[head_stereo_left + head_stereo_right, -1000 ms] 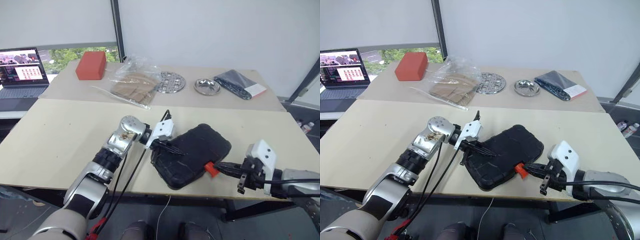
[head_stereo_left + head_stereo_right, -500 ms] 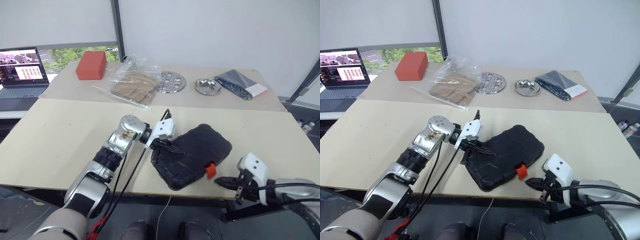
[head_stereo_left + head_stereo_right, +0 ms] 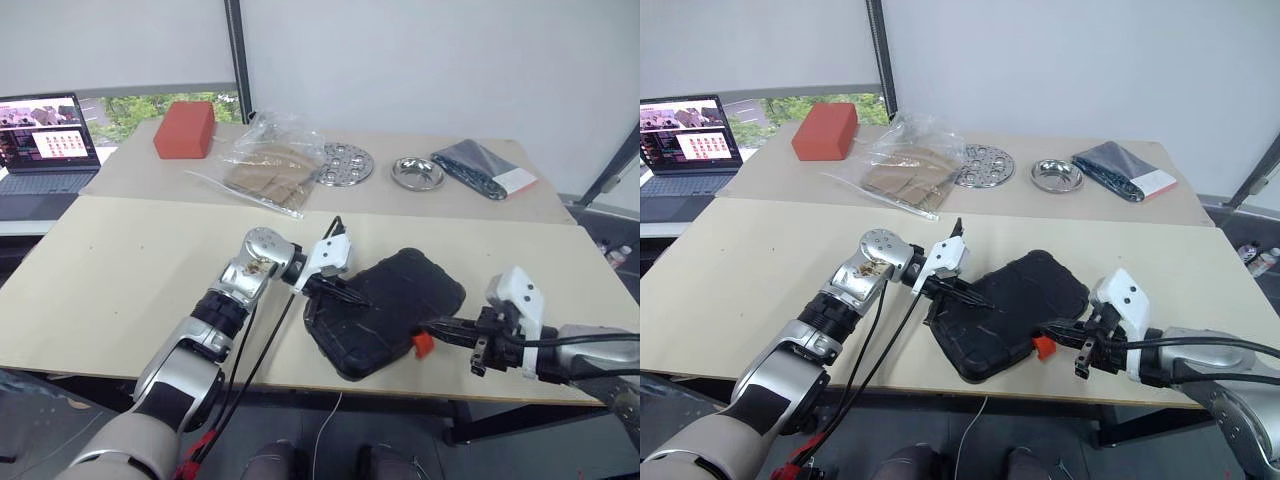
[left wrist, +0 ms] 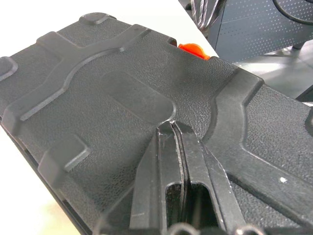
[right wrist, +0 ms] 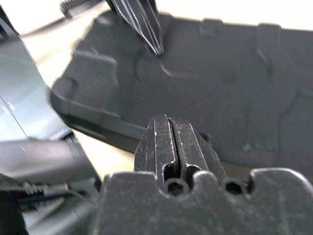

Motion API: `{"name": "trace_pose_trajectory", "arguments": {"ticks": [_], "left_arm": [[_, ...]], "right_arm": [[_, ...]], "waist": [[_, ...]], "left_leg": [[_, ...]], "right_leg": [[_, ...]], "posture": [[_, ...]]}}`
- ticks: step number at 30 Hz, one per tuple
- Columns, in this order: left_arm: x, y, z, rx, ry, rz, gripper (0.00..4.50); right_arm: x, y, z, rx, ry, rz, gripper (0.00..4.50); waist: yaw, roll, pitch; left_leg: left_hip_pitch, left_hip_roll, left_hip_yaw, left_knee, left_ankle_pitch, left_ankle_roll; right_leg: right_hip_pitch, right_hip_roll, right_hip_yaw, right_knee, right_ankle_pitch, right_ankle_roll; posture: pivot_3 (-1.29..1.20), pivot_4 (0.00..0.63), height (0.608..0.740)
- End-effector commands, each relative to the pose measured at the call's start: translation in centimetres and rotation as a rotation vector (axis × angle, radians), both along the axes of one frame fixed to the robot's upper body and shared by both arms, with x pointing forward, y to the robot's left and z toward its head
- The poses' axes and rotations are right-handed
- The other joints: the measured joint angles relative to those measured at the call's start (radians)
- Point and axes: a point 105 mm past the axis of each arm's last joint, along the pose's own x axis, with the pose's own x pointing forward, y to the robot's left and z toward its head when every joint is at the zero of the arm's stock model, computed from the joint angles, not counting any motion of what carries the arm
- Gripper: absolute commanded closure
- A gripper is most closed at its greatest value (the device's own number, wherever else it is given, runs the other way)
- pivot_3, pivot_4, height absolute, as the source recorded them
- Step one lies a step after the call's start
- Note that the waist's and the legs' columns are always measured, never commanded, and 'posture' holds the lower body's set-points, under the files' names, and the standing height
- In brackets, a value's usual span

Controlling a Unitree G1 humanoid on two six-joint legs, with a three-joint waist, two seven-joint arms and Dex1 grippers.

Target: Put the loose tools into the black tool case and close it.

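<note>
Pale worktop (image 3: 120, 270) spanning the scene, with a second worktop (image 3: 140, 170) butted against its far edge. Black tool case (image 3: 385, 310) lying shut near the near edge of the worktop, right of centre, textured shell up, small orange latch (image 3: 422, 345) showing at its near-right side. Left pincer (image 3: 345, 297) reaching in from the left, fingers pressed together with nothing between them, tips resting on the case's lid near its left part. Right pincer (image 3: 437, 325) coming in from the right, also closed and empty, tips just beside the orange latch; contact with it not clear. Open laptop on a separate surface left of the worktops. On the far worktop, left to right: red box (image 3: 184, 129), clear plastic bag (image 3: 265, 160) with brown contents, perforated round metal plate (image 3: 344, 162), small metal bowl (image 3: 418, 173), dark folded bag (image 3: 480, 167) with a white-and-red edge.
</note>
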Motion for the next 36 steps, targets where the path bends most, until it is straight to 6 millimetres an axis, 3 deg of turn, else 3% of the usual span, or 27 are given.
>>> {"name": "trace_pose_trajectory", "arguments": {"ticks": [1,11,17,23,26,31,36], "left_arm": [[0.1,0.0,-0.4,0.033,-0.006,0.008,4.47],[0.3,0.4,-0.5,0.040,-0.007,0.018,4.47],[0.0,0.1,-0.9,0.059,-0.031,-0.011,4.47],[-0.2,-0.5,-1.3,0.074,-0.054,-0.041,4.47],[0.0,-0.7,-1.6,0.091,-0.075,-0.048,4.47],[0.1,-0.3,-3.2,0.157,-0.152,-0.077,4.47],[0.4,-0.5,-4.5,0.189,-0.205,-0.085,4.47]], "right_arm": [[0.5,-0.7,-0.5,-0.091,-0.009,-0.007,4.50],[-1.3,-1.8,-1.0,-0.089,0.039,-0.028,4.50],[-2.1,-1.4,-3.7,-0.054,0.089,-0.078,4.50],[-0.1,-0.7,-6.0,-0.048,0.035,-0.166,4.50],[1.0,-0.1,-4.9,-0.017,-0.017,-0.184,4.50],[1.4,1.5,-0.6,0.082,-0.110,-0.137,4.50],[1.1,2.3,0.2,0.088,-0.100,-0.097,4.50]], "waist": [[0.000,0.000,0.000],[0.000,0.000,0.000],[0.000,0.000,0.000],[-0.003,0.000,0.000],[-0.004,0.000,0.000],[-0.011,0.000,0.000],[-0.020,0.000,0.000]], "left_leg": [[0.000,0.000,0.000,0.000,0.000,0.000],[0.000,0.000,0.000,0.000,0.000,0.000],[0.000,0.000,0.000,0.000,0.000,0.000],[0.001,0.000,0.000,0.000,-0.002,-0.004],[0.001,0.000,0.000,0.001,-0.004,-0.007],[0.001,0.000,0.001,0.001,-0.003,-0.007],[0.001,0.000,0.001,0.000,-0.003,-0.008]], "right_leg": [[0.000,0.000,0.000,0.000,0.000,0.000],[0.000,-0.001,-0.002,0.000,0.000,0.000],[0.000,-0.001,-0.002,0.000,0.000,0.000],[0.001,-0.001,-0.001,0.000,0.000,0.001],[0.001,-0.001,-0.001,0.000,0.000,0.001],[0.000,0.000,0.000,0.001,0.001,0.001],[0.000,0.000,-0.001,0.001,0.001,0.000]], "posture": [[0.00,0.150,0.734],[0.00,0.150,0.734],[0.00,0.150,0.734],[0.00,0.150,0.734],[0.00,0.150,0.734],[0.00,0.150,0.734],[0.00,0.150,0.734]]}}
